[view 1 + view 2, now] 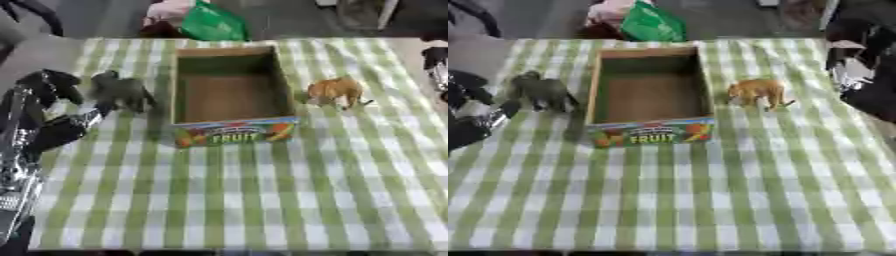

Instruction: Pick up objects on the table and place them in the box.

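Note:
A cardboard box [234, 133] with a "FRUIT" label on its front wall stands open and empty at the table's middle back. A grey toy animal [121, 91] stands upright just left of the box. Right of the box, an orange toy animal [337, 91] also stands upright. My left hand [45, 107] is at the left edge, open, with its fingers spread toward the grey animal and one fingertip close to the animal's near side. My right hand [857, 67] hangs at the far right edge, open and holding nothing, well apart from the orange animal.
A green-and-white checked cloth [262, 200] covers the table, and its near half is bare. A green bag [213, 22] and a pink bundle [168, 11] lie beyond the far edge. The table's left edge runs under my left arm.

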You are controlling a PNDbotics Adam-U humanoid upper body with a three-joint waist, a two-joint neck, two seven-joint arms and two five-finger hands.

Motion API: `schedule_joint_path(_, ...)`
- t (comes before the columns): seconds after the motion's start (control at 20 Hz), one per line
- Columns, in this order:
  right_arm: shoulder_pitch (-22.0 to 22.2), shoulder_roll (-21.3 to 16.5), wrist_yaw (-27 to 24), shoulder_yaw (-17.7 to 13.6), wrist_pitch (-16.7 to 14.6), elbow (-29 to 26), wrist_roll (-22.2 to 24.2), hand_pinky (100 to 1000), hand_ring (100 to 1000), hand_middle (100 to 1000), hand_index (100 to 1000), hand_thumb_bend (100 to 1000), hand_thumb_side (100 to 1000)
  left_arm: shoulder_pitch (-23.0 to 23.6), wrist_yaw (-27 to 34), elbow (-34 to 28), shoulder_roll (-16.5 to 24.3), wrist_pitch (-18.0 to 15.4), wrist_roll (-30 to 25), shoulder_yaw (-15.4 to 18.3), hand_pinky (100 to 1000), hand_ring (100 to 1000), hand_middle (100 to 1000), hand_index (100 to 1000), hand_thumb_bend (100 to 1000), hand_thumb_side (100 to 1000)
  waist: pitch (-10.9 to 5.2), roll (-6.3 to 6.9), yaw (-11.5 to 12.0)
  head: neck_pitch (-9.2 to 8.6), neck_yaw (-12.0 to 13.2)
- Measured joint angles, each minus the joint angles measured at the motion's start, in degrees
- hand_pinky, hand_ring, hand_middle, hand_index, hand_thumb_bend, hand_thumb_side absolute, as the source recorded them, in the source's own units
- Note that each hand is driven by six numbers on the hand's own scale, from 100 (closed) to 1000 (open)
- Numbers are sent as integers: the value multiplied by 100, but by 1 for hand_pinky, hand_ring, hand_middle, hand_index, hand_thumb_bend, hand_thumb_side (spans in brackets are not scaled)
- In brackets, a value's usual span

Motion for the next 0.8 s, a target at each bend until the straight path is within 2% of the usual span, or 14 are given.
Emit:
schedule_joint_path(0.45, -472, -174, 72, 186, -77, 554, 83, 755, 865, 696, 860, 100, 245, 0, 12, 0, 0, 0, -4, -2, 641, 439, 406, 558, 695, 100, -18, -4, 40, 2, -25)
schedule_joint_path(0.65, -844, -351, 227, 360, -253, 1066, 230, 759, 880, 731, 872, 100, 213, 1, 17, 0, 0, -1, -16, -4, 640, 439, 406, 558, 695, 100, -39, -28, 74, 3, -53)
schedule_joint_path(0.8, -1226, -479, 459, 532, -521, 1587, 437, 769, 911, 767, 883, 100, 200, 2, 19, 1, 0, -2, -30, -6, 640, 439, 406, 558, 695, 100, -64, -38, 89, 3, -76)
